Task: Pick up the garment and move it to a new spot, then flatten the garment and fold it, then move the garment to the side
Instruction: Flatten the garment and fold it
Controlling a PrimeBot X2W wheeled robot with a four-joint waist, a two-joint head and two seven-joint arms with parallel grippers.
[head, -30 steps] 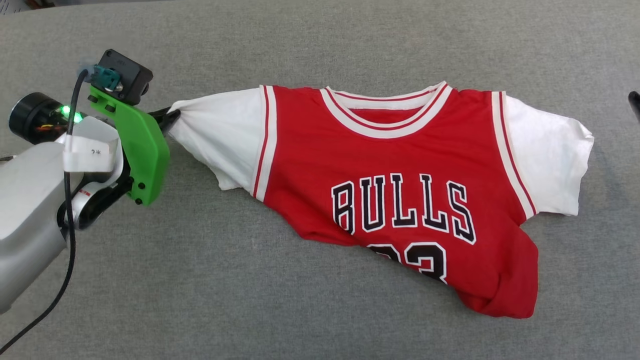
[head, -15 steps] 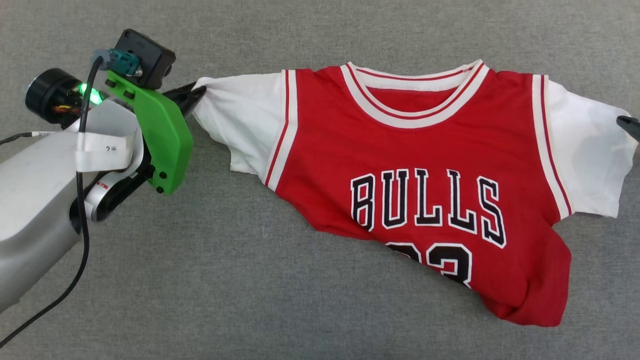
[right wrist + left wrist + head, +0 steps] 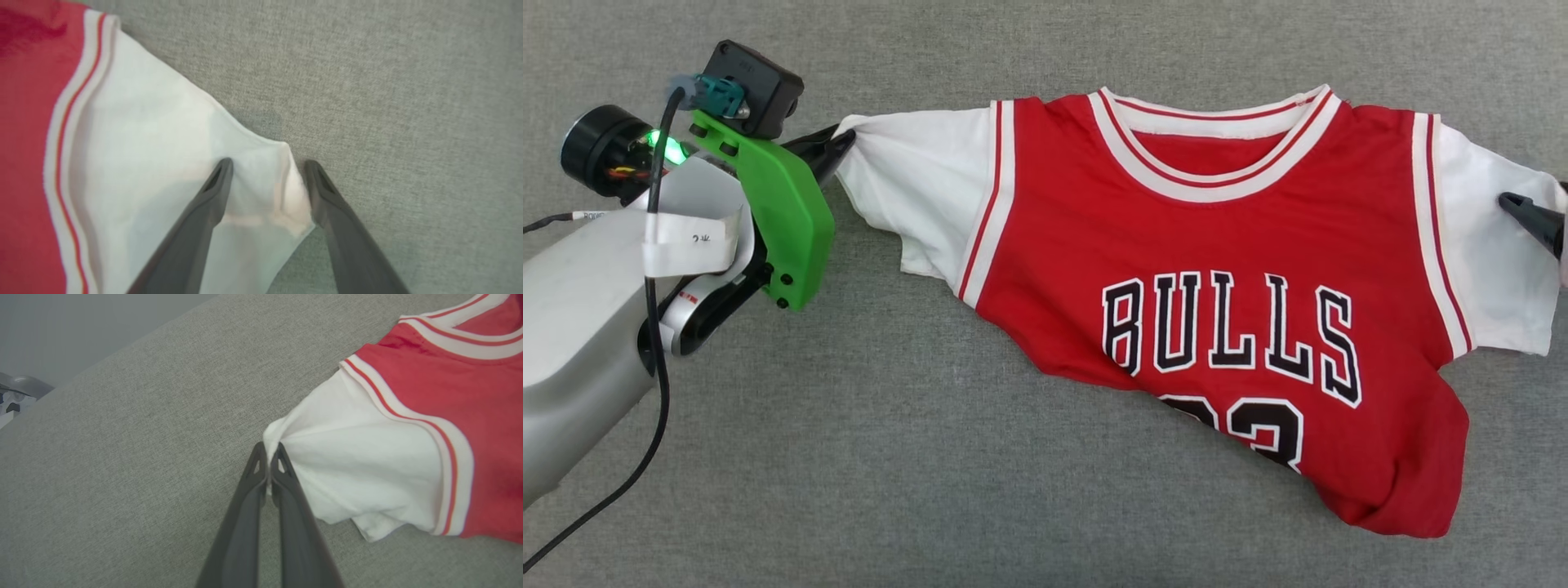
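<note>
The garment (image 3: 1217,245), a red shirt with white sleeves, lies front side up on the gray surface (image 3: 931,474). It is spread out between the two sets of jaws. The left jaws are shut tight on the tip of the white left sleeve (image 3: 359,469). A bit of white cloth is pinched between their two dark fingers (image 3: 286,482), and the sleeve is pulled to a point there. The right jaws stand open at the end of the other sleeve (image 3: 163,143). One of their fingers lies over the white cloth. The other sits on the gray surface just beside the sleeve's edge, and the sleeve's corner is in the gap between them. They are not closed on it. The shirt's long way runs from side to side, sleeve to sleeve, from the left jaws to the right jaws. The neck hole (image 3: 1217,155) points away from the robot and the bottom of the shirt points toward it, so the black word BULLS (image 3: 1233,335) reads the right way up. The top edge is pulled nearly straight. The bottom edge slants from under the left sleeve down toward the robot's right, where the red cloth is bunched in a lump (image 3: 1396,498). The number (image 3: 1258,425) under the word is partly tucked under this edge.
</note>
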